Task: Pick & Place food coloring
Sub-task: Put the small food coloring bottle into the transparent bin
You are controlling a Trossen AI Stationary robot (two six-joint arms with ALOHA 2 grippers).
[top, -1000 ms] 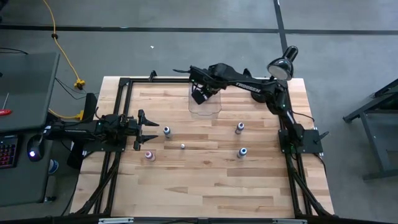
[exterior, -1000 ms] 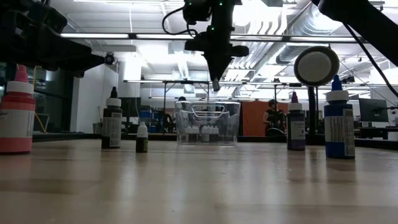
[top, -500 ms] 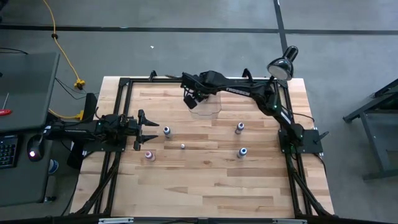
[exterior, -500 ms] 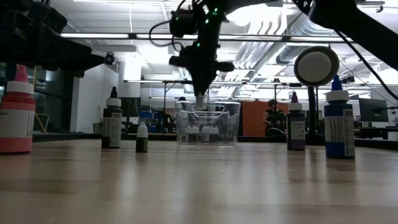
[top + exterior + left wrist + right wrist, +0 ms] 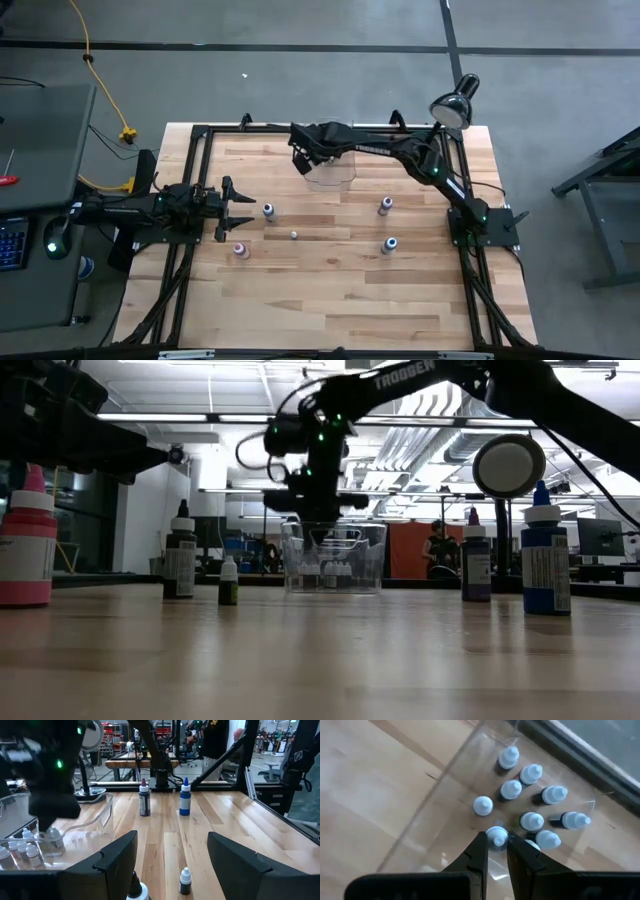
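From above, you see the right gripper [image 5: 303, 160] over the clear bin [image 5: 331, 173] at the table's far side. Five bottles [image 5: 386, 206] stand loose on the wood. The left gripper [image 5: 240, 209], spread open, waits at the left edge.

At table level, small bottles [image 5: 322, 574] sit inside the bin.

At the right wrist, the fingers [image 5: 480, 854] pinch one bottle's white cap [image 5: 496, 836] among about eight binned; likely a drop-off, one small bottle remaining on the table.

You see a pale wood-grain surface [image 5: 330, 290] with a black frame. The food coloring bottles [image 5: 532, 820] show whitish caps inside the clear bin [image 5: 445, 800]. The right end effector [image 5: 496, 851] is black; a blue bottle [image 5: 544, 560] and a pink one [image 5: 27, 550] stand apart.
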